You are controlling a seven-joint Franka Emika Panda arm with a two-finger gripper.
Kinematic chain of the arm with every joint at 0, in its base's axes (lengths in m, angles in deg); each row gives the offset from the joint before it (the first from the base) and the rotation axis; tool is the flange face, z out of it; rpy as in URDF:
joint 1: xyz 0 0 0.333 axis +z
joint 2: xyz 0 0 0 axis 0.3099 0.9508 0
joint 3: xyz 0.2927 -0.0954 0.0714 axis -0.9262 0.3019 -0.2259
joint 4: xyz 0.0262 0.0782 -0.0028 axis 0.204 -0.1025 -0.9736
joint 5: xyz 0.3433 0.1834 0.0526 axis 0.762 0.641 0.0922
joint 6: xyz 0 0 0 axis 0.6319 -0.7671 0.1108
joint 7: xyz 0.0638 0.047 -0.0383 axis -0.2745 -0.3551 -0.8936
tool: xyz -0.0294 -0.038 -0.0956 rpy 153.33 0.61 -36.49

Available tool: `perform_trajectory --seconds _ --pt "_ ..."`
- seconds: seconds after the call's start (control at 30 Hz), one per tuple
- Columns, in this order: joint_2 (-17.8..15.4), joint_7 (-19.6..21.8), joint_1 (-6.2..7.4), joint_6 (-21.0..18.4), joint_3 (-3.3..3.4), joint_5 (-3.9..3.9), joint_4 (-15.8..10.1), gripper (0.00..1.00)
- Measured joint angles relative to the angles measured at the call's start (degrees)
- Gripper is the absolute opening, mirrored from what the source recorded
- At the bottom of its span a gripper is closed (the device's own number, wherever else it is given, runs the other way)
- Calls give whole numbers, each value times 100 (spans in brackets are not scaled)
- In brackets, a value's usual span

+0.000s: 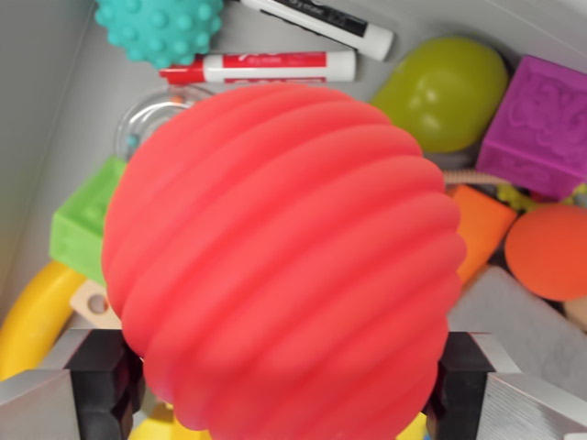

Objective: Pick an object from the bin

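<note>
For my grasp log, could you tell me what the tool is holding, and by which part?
The tool holds the red ribbed ball, its fingers pressing on the ball's lower sides, one on each side.

Setting: robot test bench, likely a lab
Evidence: grey bin crammed with toys, red marker, purple block

red ball | big, round, wavy ridges all over | up above the bin floor | squeezed between two black fingers
</note>
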Motion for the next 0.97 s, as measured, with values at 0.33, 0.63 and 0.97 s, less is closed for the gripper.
perform_trajectory --seconds 0.33,0.63,0.97 --pt "-218 -13 0 -427 -1 19 163 0" --pt "-317 -19 0 -663 -2 27 274 0" --pt "-331 -21 0 -707 -1 28 295 0"
